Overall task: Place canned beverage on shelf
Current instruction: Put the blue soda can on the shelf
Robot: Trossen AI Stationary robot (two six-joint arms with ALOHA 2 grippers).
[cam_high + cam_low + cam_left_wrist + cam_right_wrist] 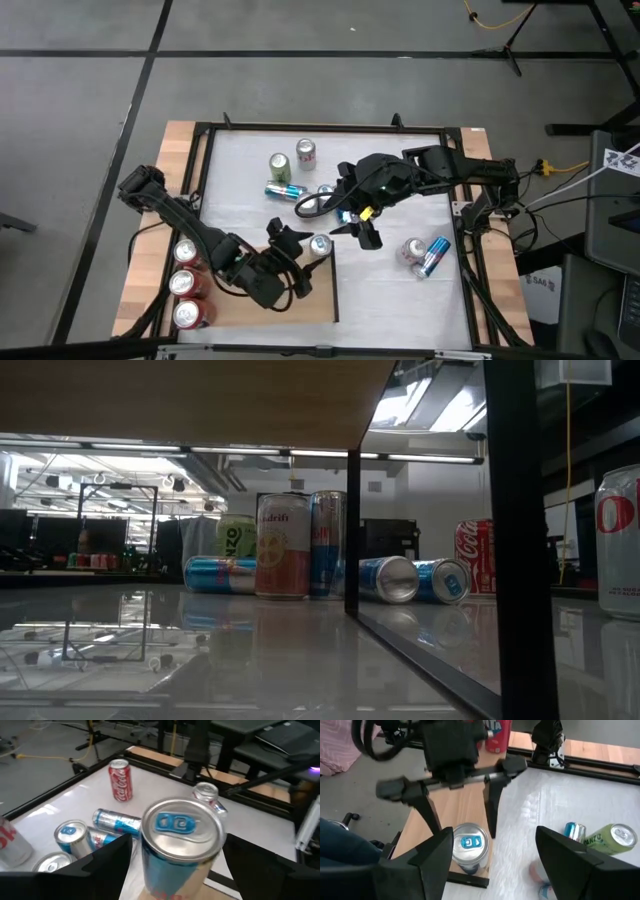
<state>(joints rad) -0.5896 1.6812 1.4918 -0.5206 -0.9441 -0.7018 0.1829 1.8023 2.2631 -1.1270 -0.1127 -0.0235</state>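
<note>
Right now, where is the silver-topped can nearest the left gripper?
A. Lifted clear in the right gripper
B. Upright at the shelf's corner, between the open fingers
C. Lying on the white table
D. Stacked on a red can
B: the can stands upright on the shelf corner, the left gripper open around it, fingers apart from its sides.

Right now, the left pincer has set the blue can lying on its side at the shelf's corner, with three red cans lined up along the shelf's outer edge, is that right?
Not quite: the blue can stands upright, its top facing up, as the right wrist view shows, between the open fingers of the left pincer. It is at the corner of the shelf, and the three red cans do line the outer edge.
</note>
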